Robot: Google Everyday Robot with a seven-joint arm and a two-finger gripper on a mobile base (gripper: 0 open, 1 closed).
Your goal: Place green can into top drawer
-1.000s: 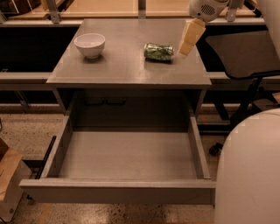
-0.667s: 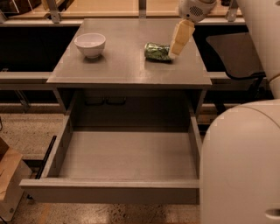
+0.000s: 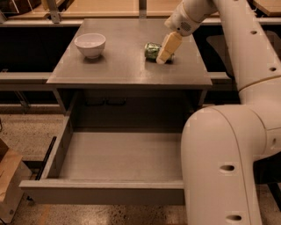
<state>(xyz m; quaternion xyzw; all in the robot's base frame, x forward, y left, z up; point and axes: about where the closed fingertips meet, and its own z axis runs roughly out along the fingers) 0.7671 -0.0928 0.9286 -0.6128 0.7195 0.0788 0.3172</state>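
The green can (image 3: 152, 51) lies on its side on the grey table top (image 3: 118, 66), towards the back right. My gripper (image 3: 163, 56) comes down from the upper right; its pale fingers (image 3: 168, 47) stand over the can's right end and partly cover it. The top drawer (image 3: 118, 160) is pulled wide open below the table, and its grey inside is bare. My white arm fills the right side of the view and hides the drawer's right wall.
A white bowl (image 3: 90, 45) stands on the table's back left. A wooden counter edge (image 3: 109, 9) runs behind the table. A brown box (image 3: 9, 180) sits on the speckled floor at the lower left, next to the drawer's front corner.
My arm has swung left across the view and my gripper has moved left and down from beside the can onto its right end. The can, bowl and drawer have not moved.
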